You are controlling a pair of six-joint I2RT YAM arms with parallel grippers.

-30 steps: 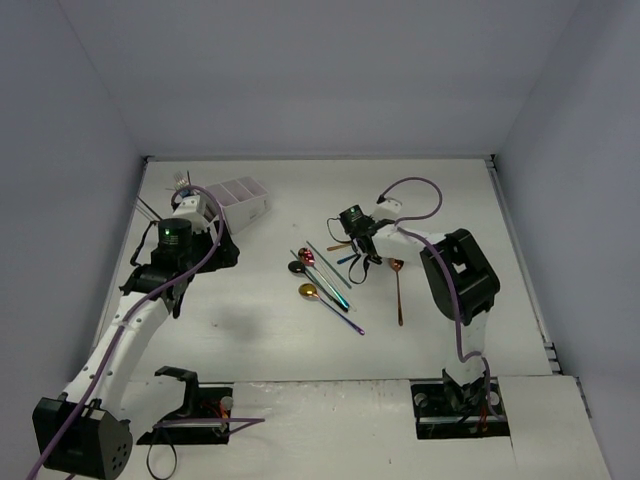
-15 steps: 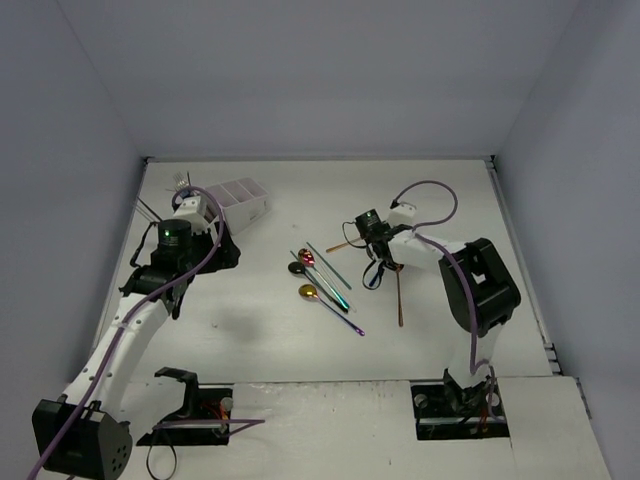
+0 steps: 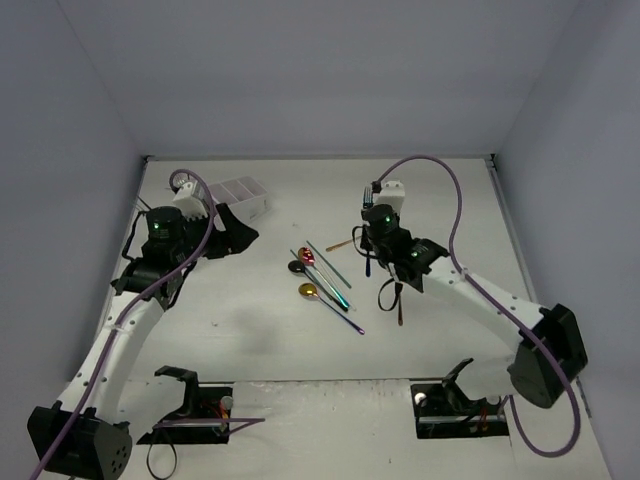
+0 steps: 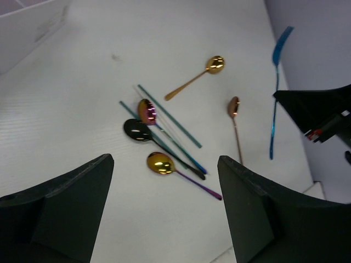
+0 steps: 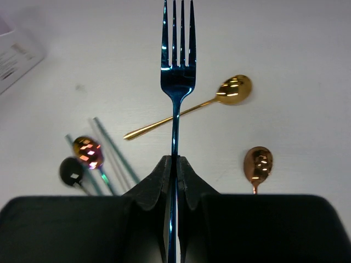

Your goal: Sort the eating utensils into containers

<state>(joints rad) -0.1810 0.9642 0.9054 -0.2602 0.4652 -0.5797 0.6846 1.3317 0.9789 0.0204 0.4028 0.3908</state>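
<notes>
My right gripper is shut on the handle of a blue fork, held above the table with its tines pointing away from the wrist. The fork also hangs at the right of the left wrist view. Below it lie a gold spoon, a copper spoon, a rainbow spoon, a black spoon and teal sticks. A gold-bowled spoon with a purple handle lies nearest my left gripper, which is open and empty beside the white containers.
Grey walls close in the white table on the left, back and right. Both arm bases stand at the near edge. Purple cables loop over each arm.
My right gripper has closed on the blue fork and lifted it off the table while the right arm stretched out. The left arm has risen and moved a little to the right.
</notes>
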